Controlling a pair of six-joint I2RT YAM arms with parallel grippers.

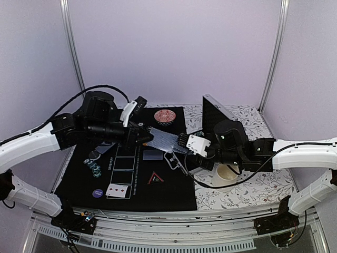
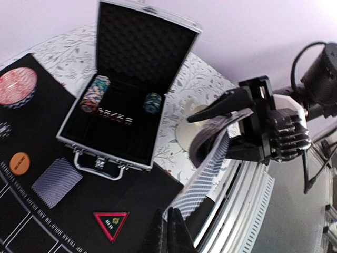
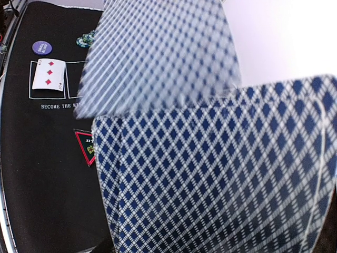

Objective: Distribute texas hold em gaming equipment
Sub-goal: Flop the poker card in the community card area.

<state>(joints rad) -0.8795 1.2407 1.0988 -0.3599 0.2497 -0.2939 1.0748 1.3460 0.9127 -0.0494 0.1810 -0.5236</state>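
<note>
Now I'm dealing: my left pincer (image 1: 146,136) is clenched on the top card (image 1: 160,139), held above the mat (image 1: 168,195), while the right pincer (image 1: 181,141) grips the deck (image 3: 221,179). Next, I judge, slide it free and lay it down.

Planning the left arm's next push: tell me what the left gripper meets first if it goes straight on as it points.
Probably the right gripper and the deck it holds. The left gripper, shut on a playing card, points straight at them across that card; depth looks matched, though not certain.
</note>
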